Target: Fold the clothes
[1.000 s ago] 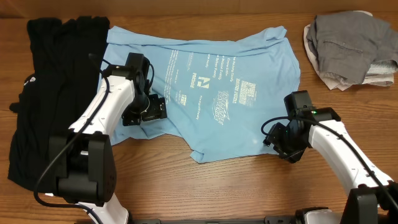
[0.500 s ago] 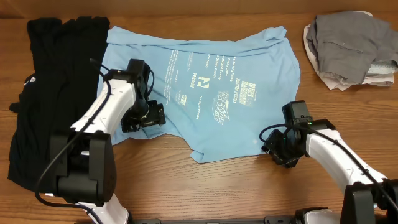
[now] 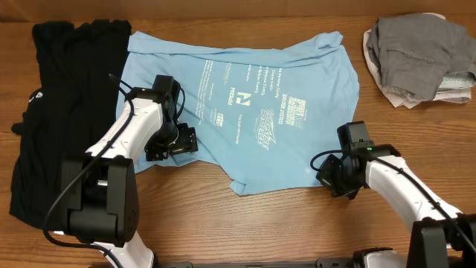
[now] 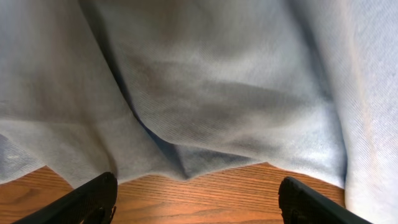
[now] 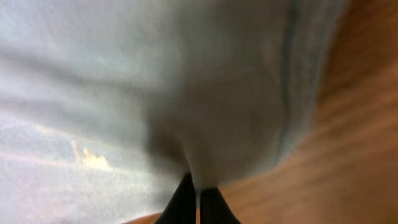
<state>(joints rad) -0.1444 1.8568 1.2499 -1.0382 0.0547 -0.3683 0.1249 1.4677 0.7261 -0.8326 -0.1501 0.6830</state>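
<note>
The light blue T-shirt (image 3: 260,112) lies spread and wrinkled at the centre of the table (image 3: 260,231), with no fold made yet. At its 4 o'clock edge the right gripper (image 3: 331,175) pinches the hem, fingers together. At 8 o'clock the left gripper (image 3: 172,141) hovers with fingers apart. The grey pile at 2 o'clock looks folded, but the black garment (image 3: 63,112) at 9 o'clock looks unfolded, so much seems left to do.

The overhead camera looks down at a slight angle on part of the brown wooden table (image 3: 297,223). My left wrist camera faces past my left fingers (image 4: 93,199), very near the crumpled light blue fabric T-shirt (image 4: 224,106) just ahead of them. My right wrist camera, even nearer and blurred, shares that shirt at the tips of my right fingers (image 5: 181,204).
</note>
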